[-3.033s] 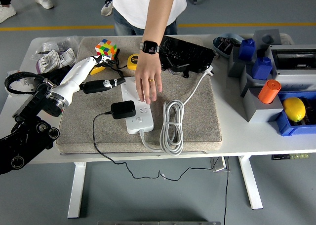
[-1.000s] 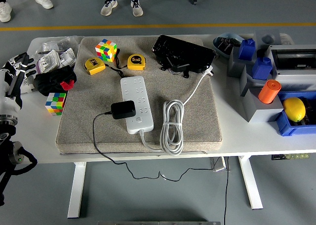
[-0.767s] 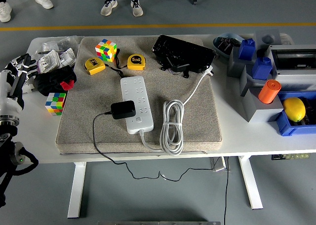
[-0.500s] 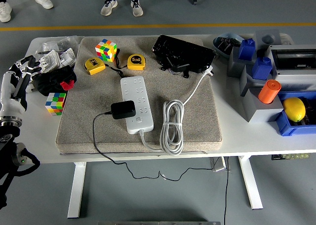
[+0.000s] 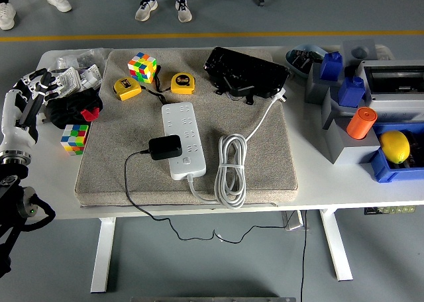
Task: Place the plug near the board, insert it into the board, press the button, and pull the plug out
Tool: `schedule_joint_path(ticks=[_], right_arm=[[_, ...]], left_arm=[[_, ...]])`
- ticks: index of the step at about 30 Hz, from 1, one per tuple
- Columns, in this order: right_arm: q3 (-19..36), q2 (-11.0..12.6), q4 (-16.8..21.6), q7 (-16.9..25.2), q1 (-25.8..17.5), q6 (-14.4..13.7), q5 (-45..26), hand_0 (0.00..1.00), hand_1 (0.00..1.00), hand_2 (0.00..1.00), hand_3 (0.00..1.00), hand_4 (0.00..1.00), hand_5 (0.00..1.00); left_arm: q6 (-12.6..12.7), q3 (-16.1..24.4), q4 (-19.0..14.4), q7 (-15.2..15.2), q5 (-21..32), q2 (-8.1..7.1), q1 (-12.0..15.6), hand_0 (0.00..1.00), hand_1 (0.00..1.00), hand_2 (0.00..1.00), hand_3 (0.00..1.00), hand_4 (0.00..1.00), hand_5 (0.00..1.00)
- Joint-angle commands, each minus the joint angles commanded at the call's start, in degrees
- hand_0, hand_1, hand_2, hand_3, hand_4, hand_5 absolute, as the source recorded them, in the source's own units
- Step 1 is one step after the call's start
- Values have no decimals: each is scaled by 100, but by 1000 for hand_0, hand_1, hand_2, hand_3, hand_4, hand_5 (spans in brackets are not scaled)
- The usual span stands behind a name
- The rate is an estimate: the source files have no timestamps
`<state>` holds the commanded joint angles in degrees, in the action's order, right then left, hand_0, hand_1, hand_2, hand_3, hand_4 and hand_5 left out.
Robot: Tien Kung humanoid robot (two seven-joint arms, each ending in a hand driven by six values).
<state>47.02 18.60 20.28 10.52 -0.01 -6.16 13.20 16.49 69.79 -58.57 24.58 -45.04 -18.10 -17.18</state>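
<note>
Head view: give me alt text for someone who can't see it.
A black plug sits in a white power strip on a beige mat on a white table. The robot's left hand hovers open at the table's left edge, away from the strip.

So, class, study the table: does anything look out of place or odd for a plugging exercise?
The power strip's own white plug lies loose on the mat, with its cord still bundled, so the power strip looks unpowered. The black adapter sits on the strip; whether it is fully seated cannot be told. The left hand is at the table's left edge.
</note>
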Motion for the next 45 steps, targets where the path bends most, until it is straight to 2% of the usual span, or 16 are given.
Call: schedule_joint_path(ticks=[14,45], right_arm=[[-16,-20,2,-29,21,-1,1,710,714,710,602,998,616],[-15,-9,7,-31,14,-8,7,710,714,710,600,998,621]], left_arm=[[-1,111,-19,-21,-31,-13,-23,580,645,654,710,992,566],[4,123,-2,-11,-7,-5,-41,577,640,651,707,988,560]])
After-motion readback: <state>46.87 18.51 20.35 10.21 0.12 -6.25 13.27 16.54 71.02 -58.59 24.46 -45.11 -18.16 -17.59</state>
